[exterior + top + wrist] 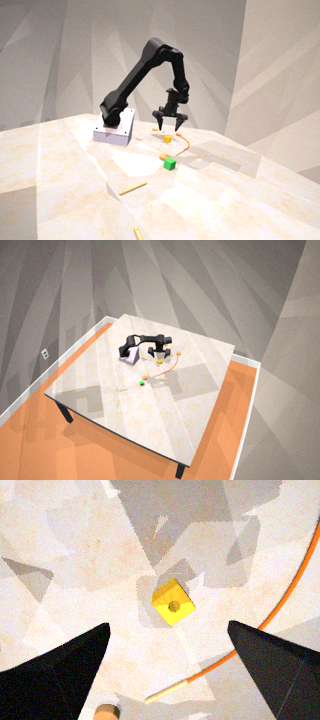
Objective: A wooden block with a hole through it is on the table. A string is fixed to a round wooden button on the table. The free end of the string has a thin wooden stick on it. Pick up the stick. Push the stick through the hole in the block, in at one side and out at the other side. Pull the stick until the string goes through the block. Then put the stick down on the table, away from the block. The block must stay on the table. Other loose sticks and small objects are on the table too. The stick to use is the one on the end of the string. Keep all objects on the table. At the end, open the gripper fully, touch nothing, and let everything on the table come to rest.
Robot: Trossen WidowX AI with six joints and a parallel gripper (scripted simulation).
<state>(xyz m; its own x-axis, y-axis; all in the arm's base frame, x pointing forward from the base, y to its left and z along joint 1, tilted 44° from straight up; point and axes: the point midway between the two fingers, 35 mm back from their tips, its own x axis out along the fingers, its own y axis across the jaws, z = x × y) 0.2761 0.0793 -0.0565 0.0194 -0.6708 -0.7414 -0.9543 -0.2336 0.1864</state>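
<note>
While the table (180, 405) carries everything, the arm (144, 69) rises from its pale base (113, 130) and bends over so that the gripper (168, 128) points straight down, hanging above the surface with its jaws spread nearly to their widest and nothing between them.

Seen from the wrist camera, the yellow block (173, 601) lies on the table at about 12 o'clock from the midpoint between the fingertips, one face showing its hole. The orange string (280, 607) sweeps in from 2 o'clock, curves down past the right finger (280, 665) and ends at about 6 o'clock in the thin pale stick (166, 692), which lies flat on the table, near the block but apart from it. A round disc shows at the bottom edge, around 7 o'clock.

From the exterior camera, the green cube (169, 164) sits just beside a round disc (164, 156) at 6 o'clock from the block. The string's round button (178, 134) lies at about 3 o'clock from the block. Another small disc (155, 129) lies at 10 o'clock from it. Two loose sticks (132, 187) (138, 233) lie well apart from the block, toward the near edge.
</note>
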